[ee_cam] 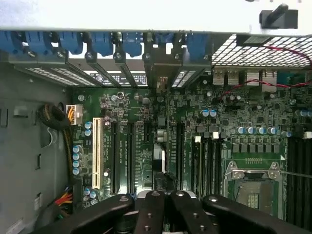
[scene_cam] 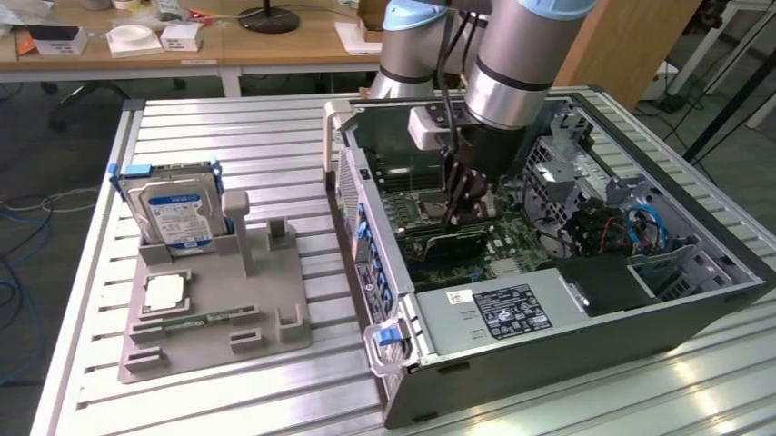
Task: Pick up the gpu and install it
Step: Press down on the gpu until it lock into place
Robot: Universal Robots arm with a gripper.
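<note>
Thin, flat, dark rectangular gpu (scene_cam: 452, 241), standing on edge inside the open black and silver computer case (scene_cam: 582, 341), over the green motherboard (scene_cam: 515, 241). Seen edge-on in the wrist view as a narrow strip (ee_cam: 161, 153) running between the long black expansion slots, in line with a metal bracket at the case's rear wall under the row of blue plastic latches (ee_cam: 102, 44). Hard to tell whether fully seated in its slot.

Case lying on its side on a silver slatted aluminium table (scene_cam: 243, 127). Towards the exterior view's left, a grey plastic fixture tray (scene_cam: 273, 282) on the same table, holding an upright boxy silver hard drive with a blue-and-white label (scene_cam: 180, 213) and a small square silver chip (scene_cam: 164, 291). Behind the table, a wooden desk (scene_cam: 291, 41) with small white boxes and a black lamp base. Inside the case, a silver power supply box with a black label (scene_cam: 503, 309) near the front edge, and an empty processor socket with a metal frame (ee_cam: 253, 187) beside the memory slots.

Black gripper (scene_cam: 461, 216) reaching straight down into the case from the grey arm, fingers pressed together (ee_cam: 163, 209). Card directly beneath the fingertips, touching or very nearly so at its upper edge; impossible to say whether pinched between them or merely under them.
</note>
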